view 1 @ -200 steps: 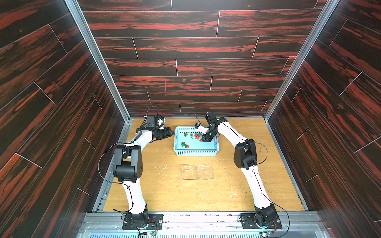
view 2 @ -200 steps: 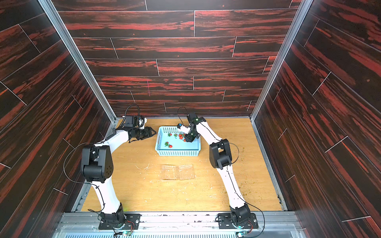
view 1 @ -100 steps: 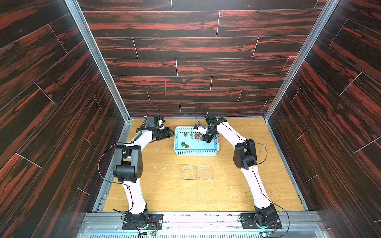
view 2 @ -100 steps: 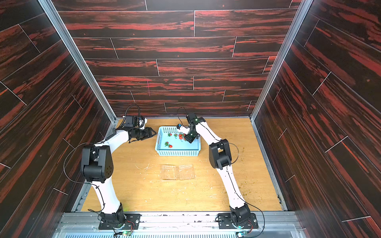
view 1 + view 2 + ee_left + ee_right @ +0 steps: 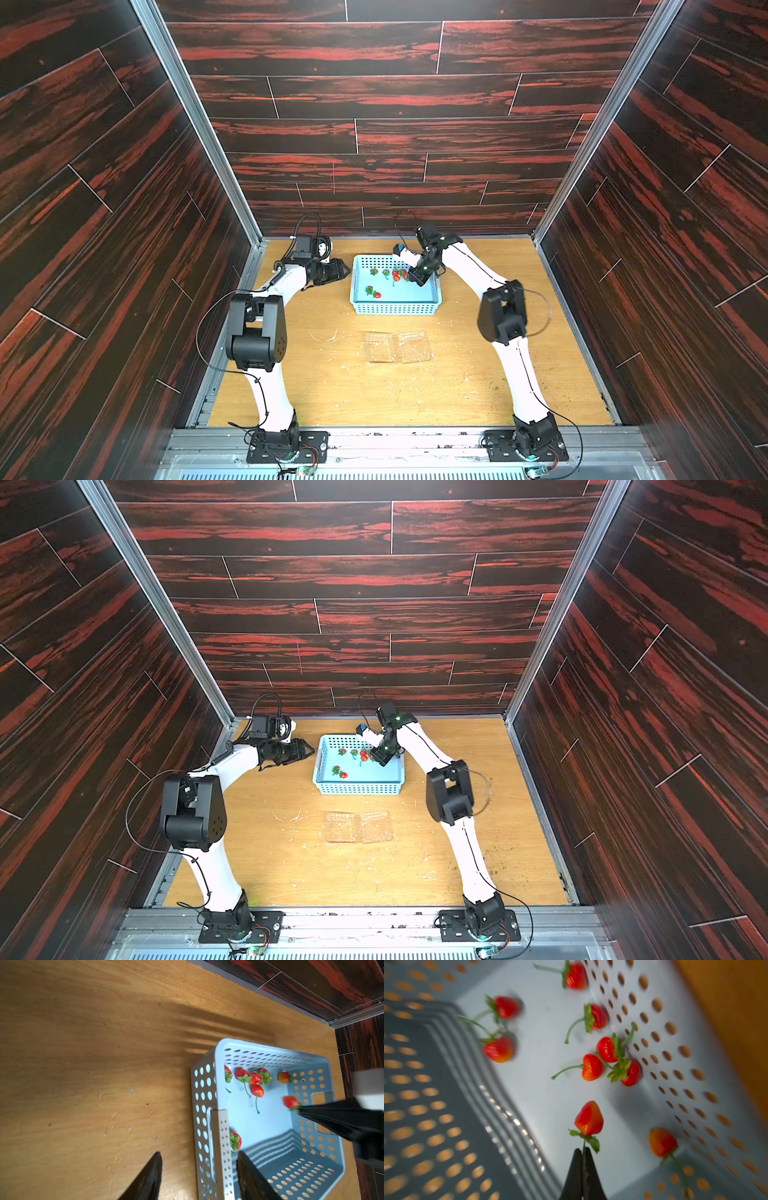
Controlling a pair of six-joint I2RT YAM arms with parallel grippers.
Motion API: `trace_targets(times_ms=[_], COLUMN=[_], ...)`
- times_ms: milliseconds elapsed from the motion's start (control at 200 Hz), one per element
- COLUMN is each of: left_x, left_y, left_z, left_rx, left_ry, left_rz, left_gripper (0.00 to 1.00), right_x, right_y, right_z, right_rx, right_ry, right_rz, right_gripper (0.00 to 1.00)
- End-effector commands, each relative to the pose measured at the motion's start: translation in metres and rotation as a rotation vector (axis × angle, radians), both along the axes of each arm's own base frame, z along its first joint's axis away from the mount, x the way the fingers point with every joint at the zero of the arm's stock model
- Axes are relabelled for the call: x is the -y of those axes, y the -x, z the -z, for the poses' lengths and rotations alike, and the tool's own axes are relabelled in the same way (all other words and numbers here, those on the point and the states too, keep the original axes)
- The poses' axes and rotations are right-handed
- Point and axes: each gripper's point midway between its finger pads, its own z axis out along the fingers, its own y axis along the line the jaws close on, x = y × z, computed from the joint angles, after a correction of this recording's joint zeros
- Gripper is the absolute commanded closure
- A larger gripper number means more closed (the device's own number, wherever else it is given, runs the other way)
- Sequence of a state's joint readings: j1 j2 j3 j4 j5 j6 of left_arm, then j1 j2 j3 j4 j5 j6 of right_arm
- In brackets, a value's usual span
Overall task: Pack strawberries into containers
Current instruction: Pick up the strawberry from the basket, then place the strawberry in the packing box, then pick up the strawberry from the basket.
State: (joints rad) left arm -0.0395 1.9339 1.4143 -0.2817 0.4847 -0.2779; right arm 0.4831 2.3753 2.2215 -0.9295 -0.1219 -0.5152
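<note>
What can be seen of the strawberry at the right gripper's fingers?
The strawberry is small and glossy, red shading to orange at one side, with a green leafy cap and a thin green stem. The right gripper has its fingers shut on that stem alone; the berry's body points away from them, untouched. It is inside the light blue perforated basket, apart from the other berries. Whether it rests on the basket floor I cannot tell.

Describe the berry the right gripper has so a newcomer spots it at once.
Find the blue basket. Inside, by its right wall, the right gripper pinches one strawberry by its stem. It alone is clamped between black fingers; the other berries lie loose.
</note>
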Motion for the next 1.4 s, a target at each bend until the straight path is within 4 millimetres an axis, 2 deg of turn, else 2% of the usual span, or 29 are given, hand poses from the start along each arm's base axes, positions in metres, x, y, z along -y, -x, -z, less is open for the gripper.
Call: trace_targets(times_ms=[0,110,200,326,391,486,626,902,997,1092,1238,1298,1393], left_x=[0.0,0.002,0.003,0.004,0.005,0.005,0.007,0.01,0.011,0.013,0.019,0.021,0.023], left_y=[0.002,0.002,0.0,-0.001,0.0,0.0,0.001,0.004,0.005,0.005,0.005,0.006,0.006], left_z=[-0.029,-0.028,-0.027,-0.026,-0.026,-0.028,-0.032,-0.035,-0.035,-0.034,-0.031,-0.029,-0.026], left_rx=[0.07,0.073,0.073,0.074,0.076,0.079,0.087,0.085,0.085,0.081,0.073,0.07,0.063], left_ry=[-0.001,0.018,0.031,0.039,0.043,0.049,0.048,0.038,0.027,0.028,0.032,0.03,0.032], left_rz=[-0.009,-0.013,-0.016,-0.017,-0.017,-0.017,-0.015,-0.005,0.002,0.009,0.027,0.033,0.04], left_gripper=[0.41,0.41,0.42,0.42,0.42,0.42,0.42,0.42,0.42,0.42,0.42,0.41,0.41], right_x=[-0.021,-0.03,-0.047,-0.07,-0.074,-0.076,-0.076,-0.079,-0.078,-0.075,-0.077,-0.078,-0.08], right_y=[0.03,0.075,0.122,0.194,0.217,0.237,0.248,0.235,0.234,0.229,0.226,0.224,0.206], right_z=[-0.068,-0.092,-0.097,-0.073,-0.057,-0.038,-0.012,0.036,0.041,0.037,0.009,-0.004,-0.035], right_rx=[0.091,0.101,0.04,-0.105,-0.18,-0.24,-0.286,-0.3,-0.292,-0.263,-0.23,-0.22,-0.182], right_ry=[-0.099,-0.142,-0.214,-0.233,-0.228,-0.21,-0.179,-0.083,-0.066,-0.055,-0.087,-0.11,-0.189], right_rz=[-0.03,-0.048,-0.078,-0.136,-0.136,-0.135,-0.129,-0.075,-0.069,-0.058,-0.059,-0.058,-0.037], right_gripper=[1.0,1.0,1.0,1.0,1.0,1.0,1.0,1.0,0.95,0.82,0.61,0.59,0.57])
